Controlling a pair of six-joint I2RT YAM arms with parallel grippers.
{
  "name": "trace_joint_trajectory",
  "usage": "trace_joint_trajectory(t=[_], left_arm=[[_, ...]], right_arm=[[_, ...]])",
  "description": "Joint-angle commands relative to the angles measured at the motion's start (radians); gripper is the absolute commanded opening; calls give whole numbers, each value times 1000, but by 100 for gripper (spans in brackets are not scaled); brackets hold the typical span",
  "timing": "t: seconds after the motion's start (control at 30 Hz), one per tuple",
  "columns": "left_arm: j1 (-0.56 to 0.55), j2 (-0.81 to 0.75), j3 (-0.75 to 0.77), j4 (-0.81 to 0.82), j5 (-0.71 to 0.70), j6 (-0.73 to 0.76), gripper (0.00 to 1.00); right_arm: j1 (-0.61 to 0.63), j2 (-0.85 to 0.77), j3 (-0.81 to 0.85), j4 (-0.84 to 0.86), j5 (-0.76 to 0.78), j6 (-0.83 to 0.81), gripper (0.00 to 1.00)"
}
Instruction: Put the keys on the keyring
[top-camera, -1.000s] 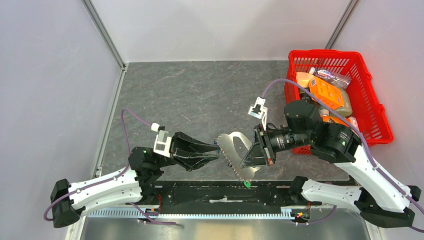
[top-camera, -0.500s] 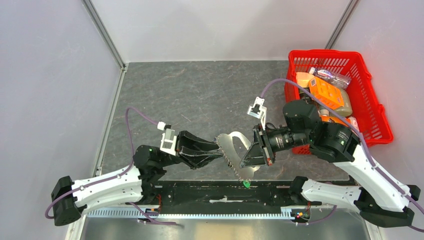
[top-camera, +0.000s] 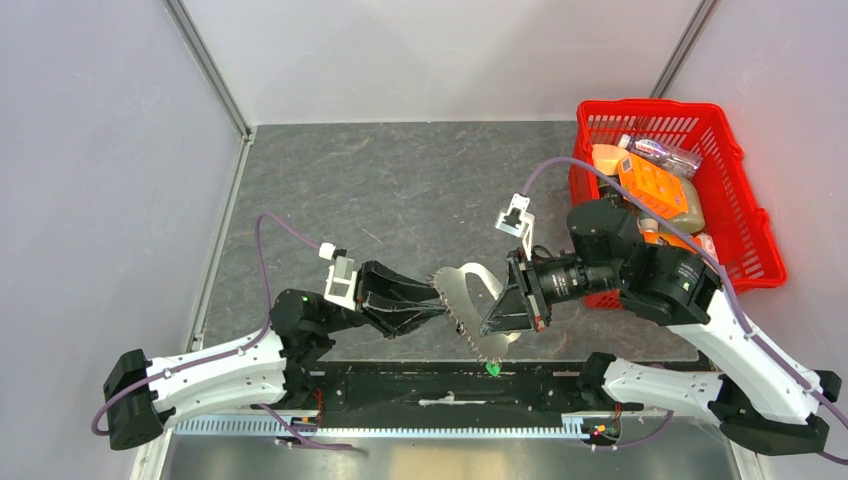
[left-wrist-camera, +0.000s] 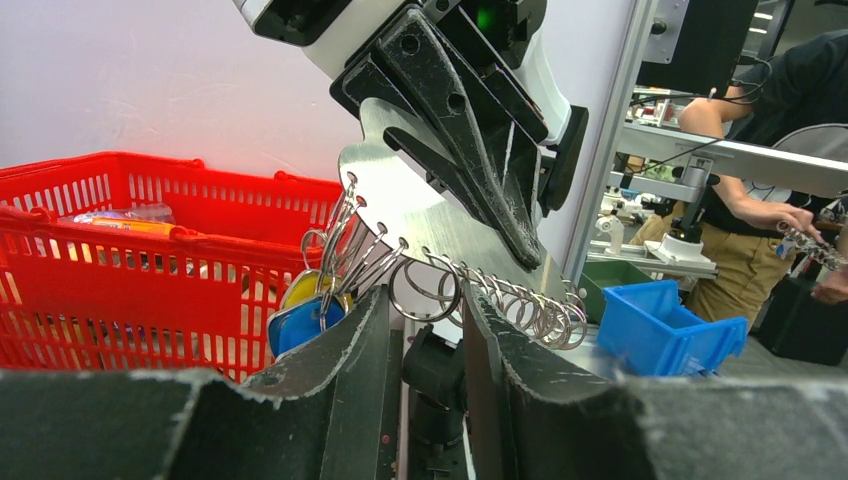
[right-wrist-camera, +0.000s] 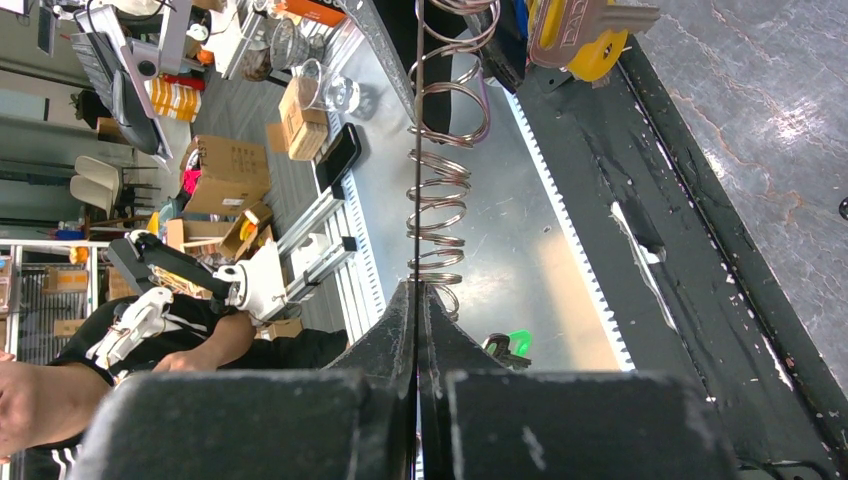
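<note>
Left end effector (left-wrist-camera: 425, 300) half over keys (left-wrist-camera: 300, 318)

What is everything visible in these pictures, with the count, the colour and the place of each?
keyring: one, silver plate edged with rings, held above the table's near side
keys: at least two, blue and yellow caps, hanging at its rings
green tag: one, hanging from the keyring's end
basket: one, red, table's far right
packages: several, mostly orange, inside the basket
table: one, dark grey, under everything
left gripper: one, black, jaws apart around a ring
right gripper: one, black, shut on the keyring
</note>
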Motion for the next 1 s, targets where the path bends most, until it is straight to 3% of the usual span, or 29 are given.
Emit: trace_joint_trajectory(t=[0.0,0.37,0.53,0.97], left_arm=[[-1,3,23,38,-15,35,39],[-1,-19,22,29,-13,36,21],[-1,-36,21,25,-18,37,22],[-1,-44,18,15,-24,40,35]], right_arm=[[0,-25,5,62,-22,-5,0],[1,-32,-3,65,-21,-1,0],[0,-26,2,63,-24,1,0],[0,-22,-9,78,-24,2,0]])
